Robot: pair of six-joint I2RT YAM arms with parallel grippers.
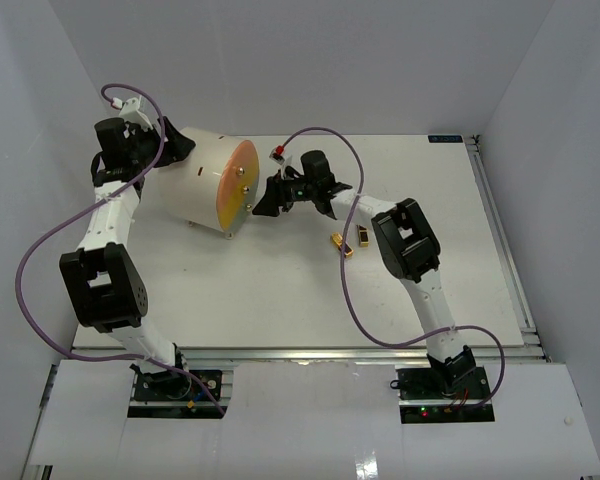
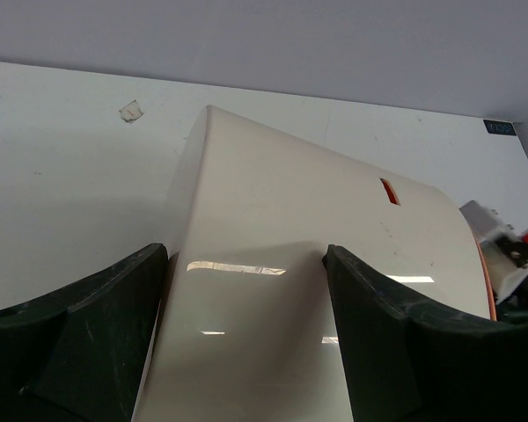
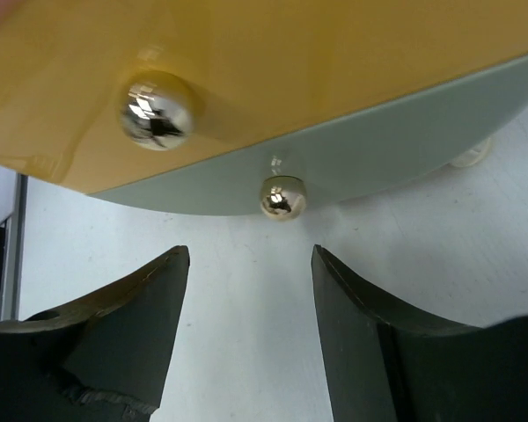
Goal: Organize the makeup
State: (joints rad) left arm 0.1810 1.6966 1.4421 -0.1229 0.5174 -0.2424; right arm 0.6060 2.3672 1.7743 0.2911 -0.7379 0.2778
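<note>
Two gold-and-black lipstick tubes (image 1: 338,243) (image 1: 362,236) lie on the white table to the right of the middle, close to the right arm's forearm. No sponges or palettes are in view. My right gripper (image 1: 263,200) (image 3: 251,264) is open and empty. It faces the orange-yellow front of the big cream cylinder (image 1: 212,183), with a small gold knob (image 3: 282,196) just ahead of its jaws and a second knob (image 3: 157,110) up to the left. My left gripper (image 1: 175,143) (image 2: 246,255) is open, its fingers spread over the cylinder's cream back (image 2: 317,264).
The cylinder lies on its side at the back left of the table (image 1: 280,290). White walls enclose the table on the left, back and right. A metal rail (image 1: 505,240) runs along the table's right edge.
</note>
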